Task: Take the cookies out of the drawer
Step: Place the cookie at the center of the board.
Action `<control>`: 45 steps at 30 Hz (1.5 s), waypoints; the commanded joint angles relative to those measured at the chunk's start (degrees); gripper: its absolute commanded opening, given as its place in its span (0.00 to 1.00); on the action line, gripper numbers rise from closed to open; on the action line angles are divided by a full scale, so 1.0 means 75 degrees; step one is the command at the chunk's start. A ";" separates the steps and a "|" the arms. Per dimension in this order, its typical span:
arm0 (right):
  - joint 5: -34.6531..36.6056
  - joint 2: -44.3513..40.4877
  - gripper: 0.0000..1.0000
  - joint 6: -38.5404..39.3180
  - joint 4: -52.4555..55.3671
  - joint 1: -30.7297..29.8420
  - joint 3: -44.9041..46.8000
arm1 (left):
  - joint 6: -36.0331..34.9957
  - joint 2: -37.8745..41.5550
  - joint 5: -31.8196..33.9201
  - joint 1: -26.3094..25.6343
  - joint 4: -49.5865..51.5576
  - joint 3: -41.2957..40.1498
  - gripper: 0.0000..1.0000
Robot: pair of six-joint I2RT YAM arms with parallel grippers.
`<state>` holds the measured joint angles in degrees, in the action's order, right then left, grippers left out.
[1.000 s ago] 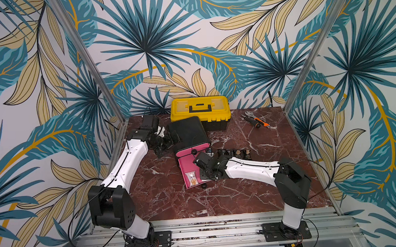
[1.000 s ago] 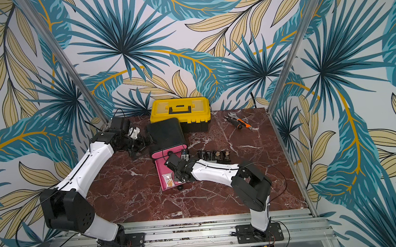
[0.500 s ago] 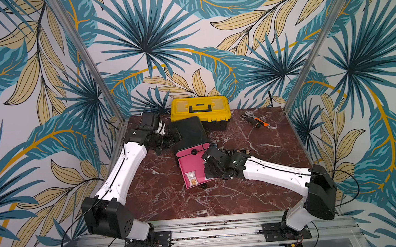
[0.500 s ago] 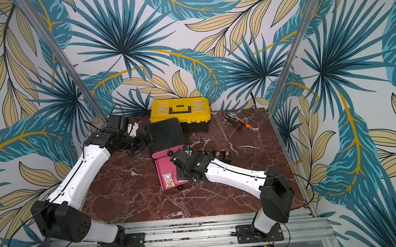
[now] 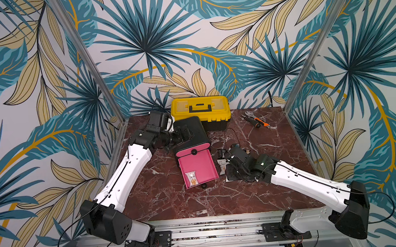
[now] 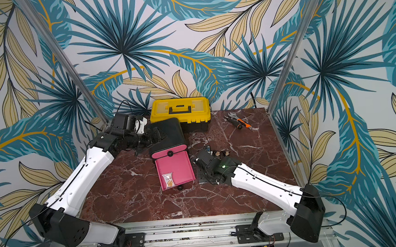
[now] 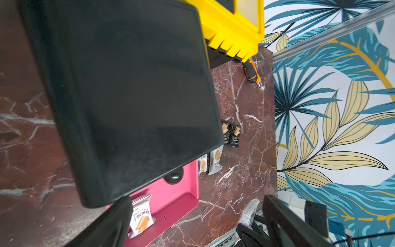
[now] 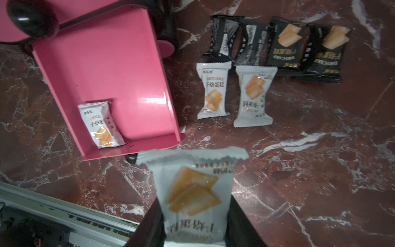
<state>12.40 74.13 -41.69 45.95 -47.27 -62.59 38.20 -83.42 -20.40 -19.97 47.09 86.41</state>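
Note:
The pink drawer (image 5: 200,165) stands pulled out of the black cabinet (image 5: 190,131). One white cookie packet (image 8: 100,126) lies in its front corner, also visible in both top views (image 6: 168,180). My right gripper (image 8: 194,201) hangs just right of the drawer's front end (image 5: 230,174), shut on another white cookie packet (image 8: 192,171). Several black cookies (image 8: 284,42) lie in a row on the marble, with two white ones (image 8: 233,94) in front of them. My left gripper (image 7: 195,201) is open beside the cabinet's left side (image 5: 184,134).
A yellow toolbox (image 5: 199,109) stands behind the cabinet. Orange-and-black hand tools (image 5: 256,122) lie at the back right. The metal rail (image 8: 64,216) runs along the table's front edge. The enclosure's posts and walls close in the sides.
My right gripper has drawn back to the right, out of the drawer, carrying the white packet. My left arm has reached in closer to the cabinet.

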 commanded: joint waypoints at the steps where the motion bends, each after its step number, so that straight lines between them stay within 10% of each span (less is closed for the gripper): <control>1: 0.0252 -0.0319 0.29 0.0305 0.0400 0.0622 0.0387 | 0.0036 -0.0331 -0.0176 -0.0221 -0.0664 0.0592 1.00; 20: -0.1085 0.0793 0.30 0.1924 -0.0618 0.3844 0.0845 | 0.0041 -0.1945 -0.0022 -0.1006 -0.0221 0.2184 1.00; 45: -0.1764 0.2834 0.31 0.2530 -0.1201 0.4032 0.0040 | -0.0652 -0.2215 0.0951 -0.0842 0.0089 0.2634 1.00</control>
<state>0.75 93.95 -22.46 37.98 -16.56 -61.32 34.00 -99.04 -13.15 -26.61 47.83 103.15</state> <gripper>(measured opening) 0.436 0.999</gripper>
